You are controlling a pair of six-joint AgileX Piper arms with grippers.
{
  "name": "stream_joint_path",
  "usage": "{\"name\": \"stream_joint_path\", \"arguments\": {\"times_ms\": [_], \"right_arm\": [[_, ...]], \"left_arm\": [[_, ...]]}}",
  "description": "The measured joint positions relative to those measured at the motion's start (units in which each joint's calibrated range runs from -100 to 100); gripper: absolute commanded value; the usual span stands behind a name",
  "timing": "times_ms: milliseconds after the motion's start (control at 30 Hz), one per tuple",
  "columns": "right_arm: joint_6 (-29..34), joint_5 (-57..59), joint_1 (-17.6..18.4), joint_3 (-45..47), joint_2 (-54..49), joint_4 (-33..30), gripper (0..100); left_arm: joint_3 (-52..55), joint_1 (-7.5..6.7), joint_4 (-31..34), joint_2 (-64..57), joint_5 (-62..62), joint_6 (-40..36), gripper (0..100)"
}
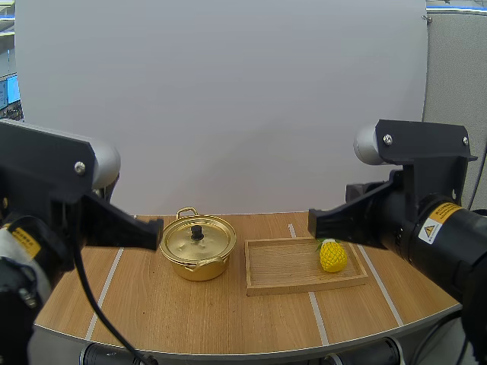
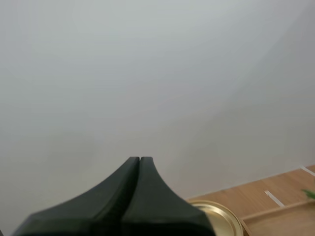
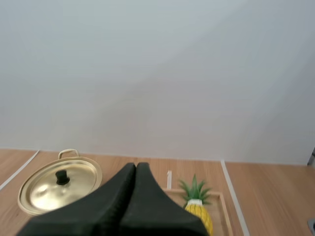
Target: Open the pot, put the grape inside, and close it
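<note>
Left claw (image 2: pixel 140 158): shut, nothing held; poised above tabletop (image 1: pixel 190 315), left of pot (image 1: pixel 199 258).
Right claw (image 3: pixel 136 164): shut, nothing held; poised over tray (image 1: pixel 285 287).
Pot: centre-left of tabletop, lid (image 1: pixel 183 242) seated, knob (image 1: pixel 197 231) upright.
Step judged: lid removal, not begun. Claw to be opened, centred over knob, lowered straight, closed squarely, lid lifted level.
Fruit (image 1: pixel 332 256): yellow, leafy crown, pineapple-like; no grape seen. Lies at tray's right end.
Pot interior hidden by lid; fruit's crown partly overlapped by right claw in high view.
</note>
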Motion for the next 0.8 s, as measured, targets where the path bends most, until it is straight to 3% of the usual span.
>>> {"name": "stream_joint_path", "arguments": {"times_ms": [167, 267, 300, 367, 400, 467, 600, 800], "right_arm": [[0.0, -17.4, -0.2, 5.3, 0.0, -0.7, 0], [0.0, -23.6, -0.2, 7.5, 0.0, -1.1, 0], [0.0, -33.8, -0.2, 11.6, 0.0, -2.4, 0], [0.0, -42.9, -0.2, 15.9, 0.0, -3.2, 0], [-0.3, -51.8, -0.2, 22.9, 0.0, -3.7, 0], [-0.3, -59.1, -0.2, 29.0, 0.0, -4.1, 0], [-0.3, -66.3, -0.2, 38.6, 0.0, -4.3, 0], [-0.3, -71.8, -0.2, 46.5, 0.0, -4.4, 0]], "left_arm": [[3.2, 0.00, 0.3, 0.0, -10.7, -0.6, 0], [15.5, 0.00, 1.3, -0.1, -32.7, -0.7, 0], [17.3, 0.00, 1.3, -0.1, -35.5, -0.7, 0], [26.7, 0.00, 1.6, -0.1, -45.7, -0.7, 0], [27.7, 0.00, 1.6, -0.1, -47.6, -0.7, 0], [31.9, 0.00, 1.7, -0.1, -54.0, -0.7, 0], [41.1, 0.00, 1.7, -0.1, -67.1, -0.7, 0], [47.3, 0.00, 1.5, -0.1, -69.3, -2.3, 0]]}}
